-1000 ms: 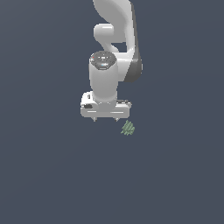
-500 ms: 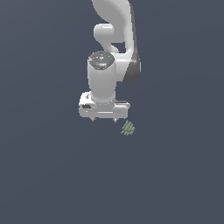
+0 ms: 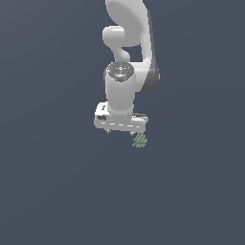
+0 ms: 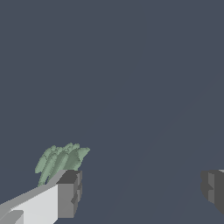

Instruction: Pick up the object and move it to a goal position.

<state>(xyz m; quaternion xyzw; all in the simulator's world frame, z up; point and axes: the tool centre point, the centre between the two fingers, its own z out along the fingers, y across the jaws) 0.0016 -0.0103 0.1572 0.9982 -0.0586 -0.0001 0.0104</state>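
The object (image 3: 139, 140) is a tiny pale green cluster of thin parallel ridges lying on the dark surface. In the exterior view it sits just below the end of the white gripper (image 3: 121, 132) that is nearer the exterior view's right. In the wrist view the object (image 4: 61, 160) lies just beyond one grey fingertip (image 4: 69, 194), outside the gap between the fingers. The gripper (image 4: 140, 190) is open, its two pads wide apart with nothing between them. The other fingertip (image 4: 213, 187) shows at the picture's edge.
The white arm (image 3: 129, 43) rises behind the gripper toward the top of the exterior view. A plain dark grey-blue surface (image 3: 57, 191) lies all around.
The gripper has shifted slightly toward the exterior view's right, and its end now stands closer over the object. The object has not moved.
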